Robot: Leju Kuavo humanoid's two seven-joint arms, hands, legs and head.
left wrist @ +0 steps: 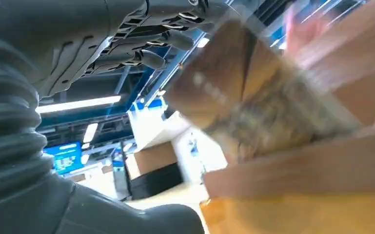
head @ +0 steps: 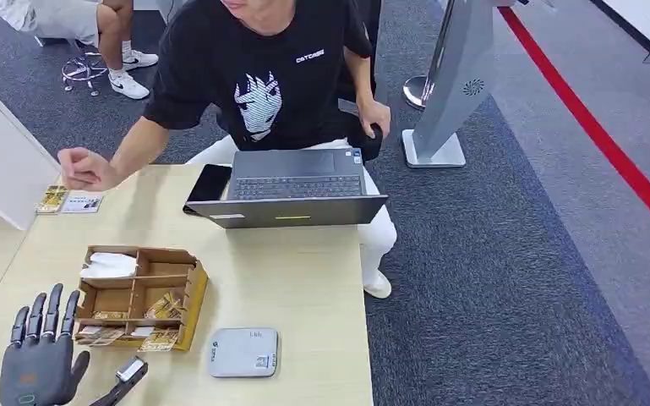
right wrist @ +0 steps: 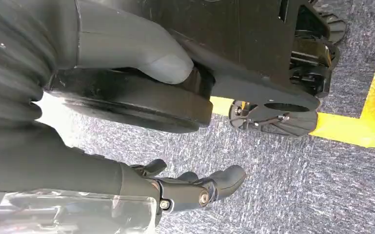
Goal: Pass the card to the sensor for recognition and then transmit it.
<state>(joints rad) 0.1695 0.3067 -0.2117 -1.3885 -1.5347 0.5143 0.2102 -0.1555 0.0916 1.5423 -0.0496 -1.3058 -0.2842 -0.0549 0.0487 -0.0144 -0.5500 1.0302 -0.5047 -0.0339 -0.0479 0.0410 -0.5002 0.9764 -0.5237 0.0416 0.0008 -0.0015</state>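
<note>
A wooden divider box [head: 188, 292] stands at the near left of the table. Gold-patterned cards [head: 162, 306] lie in its compartments and a white item [head: 108, 266] sits in a far one. The flat grey-white sensor [head: 243, 352] lies just right of the box by the front edge. My left hand [head: 42, 351] hovers left of the box, fingers spread and holding nothing. In the left wrist view its fingers [left wrist: 141, 44] point at the blurred box [left wrist: 273, 107]. My right hand [right wrist: 78, 165] hangs beside my body over the carpet, fingers [right wrist: 200, 187] loosely extended and empty.
A person in a black shirt sits across the table behind a laptop [head: 292, 190], with a dark phone [head: 210, 182] beside it. Their hand [head: 84, 169] reaches over two cards [head: 69, 201] at the far left. A white box [head: 0, 161] stands left. A small dark device [head: 125, 376] lies near my left hand.
</note>
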